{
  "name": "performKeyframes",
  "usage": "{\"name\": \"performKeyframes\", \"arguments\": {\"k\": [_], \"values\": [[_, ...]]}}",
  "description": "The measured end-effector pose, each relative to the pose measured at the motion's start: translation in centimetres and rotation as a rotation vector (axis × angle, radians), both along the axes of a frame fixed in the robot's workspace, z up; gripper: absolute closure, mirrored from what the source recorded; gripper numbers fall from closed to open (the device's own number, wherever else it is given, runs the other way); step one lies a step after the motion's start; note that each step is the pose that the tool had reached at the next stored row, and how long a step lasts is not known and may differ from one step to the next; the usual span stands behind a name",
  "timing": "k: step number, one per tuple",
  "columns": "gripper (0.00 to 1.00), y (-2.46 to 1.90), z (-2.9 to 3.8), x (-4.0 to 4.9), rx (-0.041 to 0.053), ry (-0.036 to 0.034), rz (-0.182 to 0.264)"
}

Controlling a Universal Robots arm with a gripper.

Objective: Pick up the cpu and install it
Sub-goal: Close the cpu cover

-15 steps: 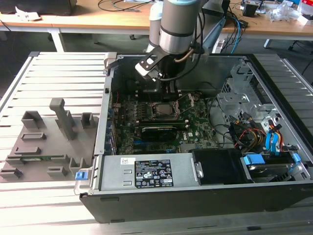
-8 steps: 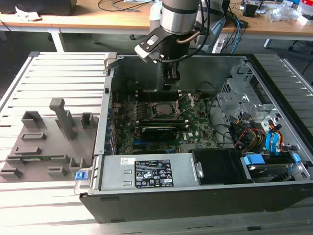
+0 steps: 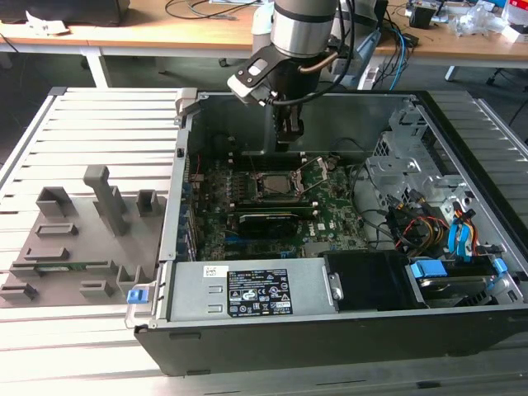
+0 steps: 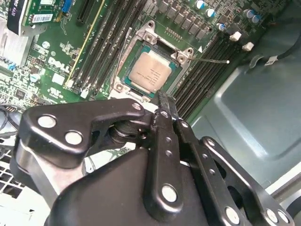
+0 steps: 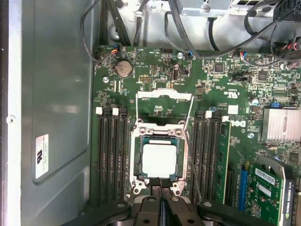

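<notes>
Closest to you in both wrist views are the black links of the hand (image 4: pixel 163 100) (image 5: pixel 160 182). Its two fingers (image 4: pixel 165 110) are pressed together at the tips, with nothing pinched between them.

Just past those tips, the cpu (image 4: pixel 151 70) (image 5: pixel 160 160) lies flat in the motherboard socket (image 5: pixel 160 133). It is a small, thin square. The top is a pale silver-grey metal plate with rounded corners, and faint print shows on it in the second wrist view. A narrow green border runs around the plate, and that border sits squarely inside the dark socket frame. The metal load frame (image 5: pixel 163 94) is swung open on the far side of the socket, and two thin wire levers run back from it along the socket's sides. Banks of black memory slots (image 5: pixel 111 155) flank the socket on both sides of the green motherboard (image 5: pixel 155 70).

In the upper middle of the exterior view, the hand (image 3: pixel 288 132) hangs from the arm inside the open computer case (image 3: pixel 183 140). It points down and is apart from the board, with the socket (image 3: pixel 273 185) below it near the centre of the frame. The power supply (image 3: pixel 247 293), with its white label, fills the lower middle. At the exterior view's left, grey fixture blocks (image 3: pixel 82 231) stand on the slatted metal surface (image 3: pixel 99 107), right beside the case.
</notes>
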State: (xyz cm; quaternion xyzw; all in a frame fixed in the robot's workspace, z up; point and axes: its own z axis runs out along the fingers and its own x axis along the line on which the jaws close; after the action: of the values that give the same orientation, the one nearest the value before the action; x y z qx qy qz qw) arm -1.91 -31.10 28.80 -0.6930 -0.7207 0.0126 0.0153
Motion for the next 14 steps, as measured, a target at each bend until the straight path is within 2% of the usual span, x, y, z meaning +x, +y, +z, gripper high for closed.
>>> {"name": "performKeyframes", "arguments": {"k": [1,2,6,9,11,14], "values": [[0.89,-0.06,-0.02,0.59,0.0002,0.0024,0.000],[0.89,-0.10,-0.04,2.18,0.0003,0.0091,0.000],[0.89,-0.11,-0.18,5.78,0.0000,0.0277,0.000],[0.89,-0.13,-0.83,8.86,-0.0002,0.0430,0.000],[0.89,-0.12,-1.51,10.23,0.0000,0.0489,0.000],[0.89,-0.12,-2.50,11.14,0.0000,0.0493,0.000]]}}
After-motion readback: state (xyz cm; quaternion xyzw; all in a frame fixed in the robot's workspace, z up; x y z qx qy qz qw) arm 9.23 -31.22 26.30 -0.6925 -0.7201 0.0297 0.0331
